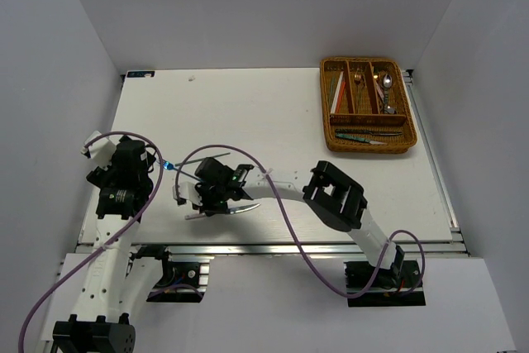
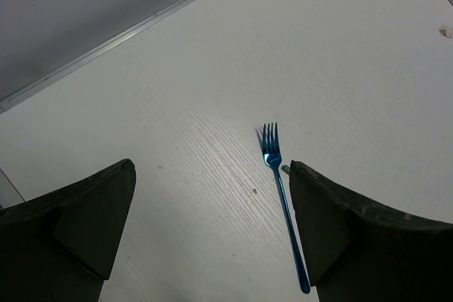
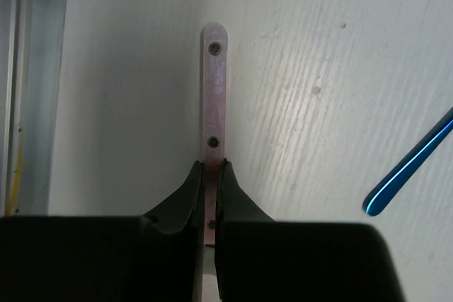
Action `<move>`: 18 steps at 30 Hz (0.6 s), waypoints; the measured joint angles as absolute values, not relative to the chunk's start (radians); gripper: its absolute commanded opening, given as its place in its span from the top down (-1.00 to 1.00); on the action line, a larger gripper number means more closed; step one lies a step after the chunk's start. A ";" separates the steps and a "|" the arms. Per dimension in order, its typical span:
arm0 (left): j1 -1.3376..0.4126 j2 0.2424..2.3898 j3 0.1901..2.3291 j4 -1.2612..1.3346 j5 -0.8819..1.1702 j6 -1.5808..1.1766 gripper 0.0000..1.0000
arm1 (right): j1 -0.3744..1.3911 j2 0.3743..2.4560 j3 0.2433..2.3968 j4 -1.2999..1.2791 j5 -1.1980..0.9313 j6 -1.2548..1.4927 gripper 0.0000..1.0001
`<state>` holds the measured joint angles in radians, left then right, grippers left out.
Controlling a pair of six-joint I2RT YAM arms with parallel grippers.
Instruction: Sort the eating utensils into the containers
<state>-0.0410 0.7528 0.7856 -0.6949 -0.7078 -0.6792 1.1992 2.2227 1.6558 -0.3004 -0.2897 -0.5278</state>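
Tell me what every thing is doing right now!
Left gripper, open, above the table.
Right gripper, shut on the knife.
Knife, pinched by its handle.
Blue fork, lying flat on the table, not held.
Wicker tray, partly filled with utensils.

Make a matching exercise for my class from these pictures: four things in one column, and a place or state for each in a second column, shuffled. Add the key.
Things
1. blue fork
2. knife
3. wicker tray
4. left gripper

Places or states
A. at the far right corner of the table, with utensils in it
B. open, nothing between its fingers
C. lying loose on the table
D. clamped in the right gripper

Pairs: 1-C, 2-D, 3-A, 4-B
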 measured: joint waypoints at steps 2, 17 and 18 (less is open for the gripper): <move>-0.041 0.753 0.786 -0.695 -0.705 -0.677 -0.96 | 1.193 2.199 1.620 -0.299 -0.311 -0.526 1.00; -0.041 0.759 0.785 -0.678 -0.687 -0.657 -0.96 | 0.991 1.849 1.523 -0.404 -0.362 -0.561 1.00; -0.041 0.758 0.785 -0.676 -0.686 -0.655 -0.96 | 0.943 1.827 1.523 -0.396 -0.357 -0.556 1.00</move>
